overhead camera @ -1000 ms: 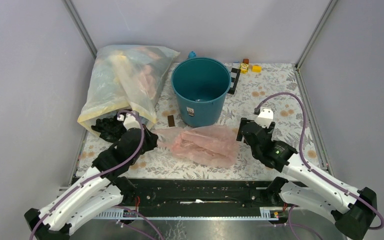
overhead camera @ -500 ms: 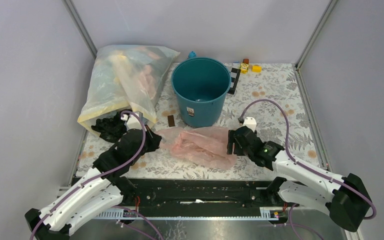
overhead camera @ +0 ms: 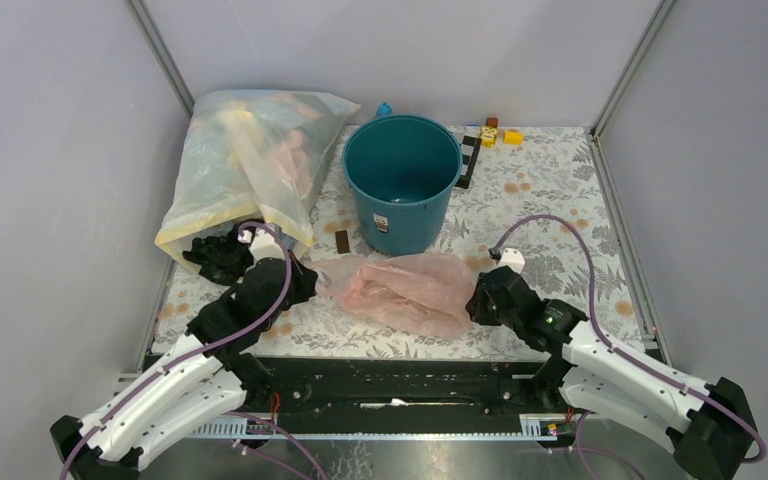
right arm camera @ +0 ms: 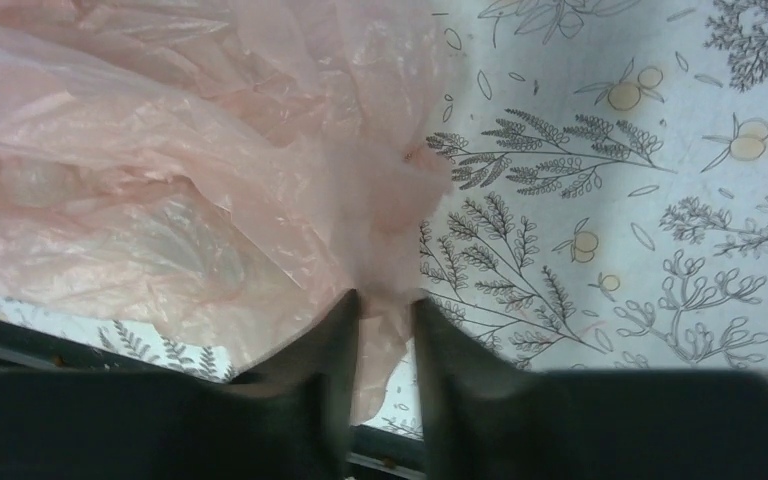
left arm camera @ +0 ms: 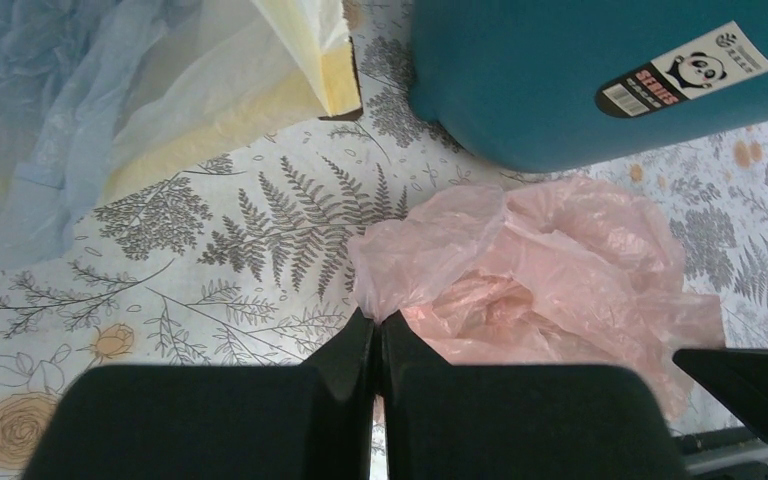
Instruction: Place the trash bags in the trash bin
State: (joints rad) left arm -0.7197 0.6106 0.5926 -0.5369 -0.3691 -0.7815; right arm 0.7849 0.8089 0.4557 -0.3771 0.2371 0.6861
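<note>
Top external view shows the round teal-blue plastic trash bin (overhead camera: 422, 215) standing upright and open at 12 o'clock from the crumpled translucent pink plastic trash bag (overhead camera: 400, 285). That bag lies slack on the floral tablecloth (overhead camera: 560, 190), just short of the bin's base. At the bag's 9 o'clock corner the left gripper (left arm camera: 375, 322), fingers pressed together, nips the film. At its 3 o'clock edge the right gripper (right arm camera: 385, 300) sits narrowed onto a bunched fold. To lift well, both pinches should probably be firm first. The arms should then rise together, keeping the film gathered so it clears the rim on the way toward 12 o'clock.
</note>
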